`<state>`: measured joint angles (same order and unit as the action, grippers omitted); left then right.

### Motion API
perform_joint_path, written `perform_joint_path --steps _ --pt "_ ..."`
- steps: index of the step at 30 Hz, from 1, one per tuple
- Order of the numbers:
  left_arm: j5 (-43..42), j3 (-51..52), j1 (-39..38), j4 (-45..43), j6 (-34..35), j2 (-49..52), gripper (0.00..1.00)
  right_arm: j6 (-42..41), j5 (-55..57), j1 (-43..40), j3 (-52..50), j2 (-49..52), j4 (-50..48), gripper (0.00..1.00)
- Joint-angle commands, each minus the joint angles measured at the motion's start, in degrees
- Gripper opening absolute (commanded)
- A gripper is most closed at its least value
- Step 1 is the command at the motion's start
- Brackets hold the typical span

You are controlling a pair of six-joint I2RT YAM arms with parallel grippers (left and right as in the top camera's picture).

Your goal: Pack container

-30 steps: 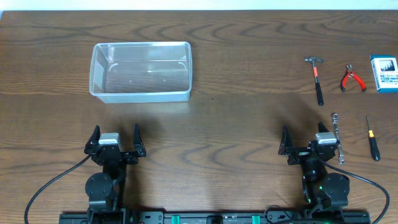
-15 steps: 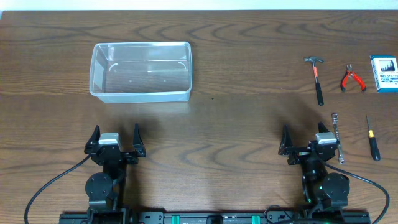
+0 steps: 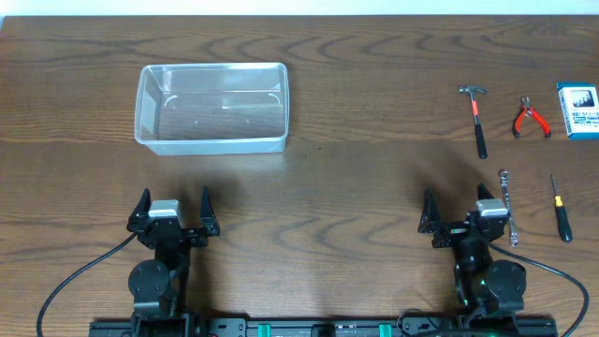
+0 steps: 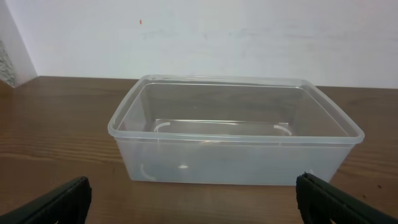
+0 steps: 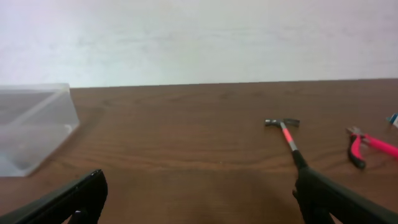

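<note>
Nothing moved: left pincer (image 3: pixel 174 197), right pincer (image 3: pixel 457 198) spread (wide); container (image 3: pixel 211 112) near table's (image 3: pixel 374 56) far edge.

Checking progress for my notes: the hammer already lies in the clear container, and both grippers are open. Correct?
Not quite: the container is empty. The hammer lies on the table, ahead of the right gripper, as the overhead view shows. The left gripper and the right gripper are indeed open.
</note>
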<state>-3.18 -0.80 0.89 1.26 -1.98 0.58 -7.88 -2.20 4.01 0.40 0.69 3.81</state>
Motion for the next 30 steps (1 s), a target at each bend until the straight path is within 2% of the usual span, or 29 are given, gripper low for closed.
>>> perform_joint_path --steps 1,6,18,24,30 --pt "0.5 0.6 -0.3 2.6 -1.0 -0.3 0.98 -11.3 -1.1 0.5 -0.1 -0.4 0.1 0.99" --pt "0.5 0.6 -0.3 2.6 -1.0 -0.3 0.98 -21.8 -1.9 0.6 -0.1 -0.3 0.2 0.99" --pt "0.5 0.6 -0.3 2.6 -1.0 -0.3 0.98 -24.0 -5.7 0.6 -0.1 -0.2 -0.3 0.99" --pt "0.5 0.6 -0.3 2.6 -1.0 -0.3 0.98 -16.5 -18.0 0.6 1.4 0.5 1.2 0.99" --pt "0.5 0.6 -0.3 2.6 -1.0 -0.3 0.98 -10.9 -17.3 0.6 12.6 5.1 11.0 0.99"
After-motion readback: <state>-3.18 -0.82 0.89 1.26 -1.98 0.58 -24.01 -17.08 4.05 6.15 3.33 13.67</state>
